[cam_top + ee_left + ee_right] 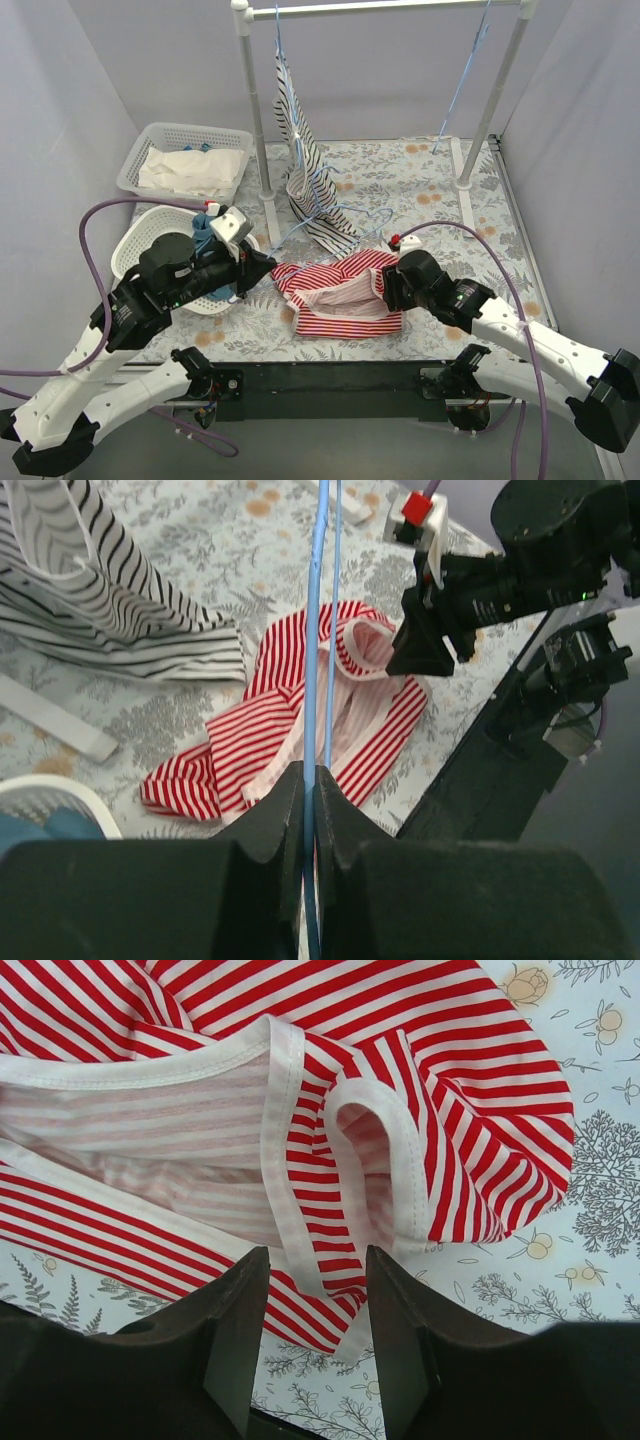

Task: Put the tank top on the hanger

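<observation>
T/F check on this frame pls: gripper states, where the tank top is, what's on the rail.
1. The left gripper is shut on the hanger. True.
2. The tank top is already on the hanger. False: it lies crumpled on the table.
3. The right gripper is shut on the tank top. False: its jaws are open, straddling a strap edge.
4. A black-and-white striped top hangs from the rail. True.
</observation>
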Available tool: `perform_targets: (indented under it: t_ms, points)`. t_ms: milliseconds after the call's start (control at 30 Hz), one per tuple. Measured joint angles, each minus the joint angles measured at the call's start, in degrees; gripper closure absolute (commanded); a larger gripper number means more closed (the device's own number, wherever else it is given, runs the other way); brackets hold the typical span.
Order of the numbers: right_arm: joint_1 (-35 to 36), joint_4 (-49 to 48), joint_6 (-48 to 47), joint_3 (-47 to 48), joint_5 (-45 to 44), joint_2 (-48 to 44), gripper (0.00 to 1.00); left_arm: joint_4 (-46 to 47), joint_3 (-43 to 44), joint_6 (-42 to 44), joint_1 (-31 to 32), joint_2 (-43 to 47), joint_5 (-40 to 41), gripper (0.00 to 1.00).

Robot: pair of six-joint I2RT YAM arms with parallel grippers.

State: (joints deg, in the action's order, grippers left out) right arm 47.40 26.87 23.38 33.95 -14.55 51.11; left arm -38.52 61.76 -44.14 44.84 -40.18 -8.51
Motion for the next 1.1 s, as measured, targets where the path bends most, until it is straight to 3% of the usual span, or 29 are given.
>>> perform_targets:
  t_ms: [533, 633, 767, 867, 1100]
  points:
    - [4.5, 0.1, -4.2, 2.6, -0.5, 7.3, 0.51, -16.2, 1.8, -1.3, 0.0, -2.1, -0.2, 1.00]
    - [5.2, 0.1, -4.4, 2.6, -1.3, 8.7, 0.60, -18.0, 4.1, -1.3, 0.0, -3.7, -0.7, 1.00]
    - [5.3, 0.5, -4.7, 3.0, -3.9, 9.0, 0.85, -20.0, 7.4, -1.3, 0.0, -6.6, -1.0, 1.00]
    - [5.3, 1.1, -4.5, 4.0, -5.8, 9.0, 0.96, -21.4, 9.2, -1.3, 0.0, -8.6, -1.0, 1.00]
    - [5.3, 3.5, -4.0, 6.6, -9.8, 9.2, 0.99, -23.5, 10.1, -1.1, 0.4, -9.7, -1.9, 1.00]
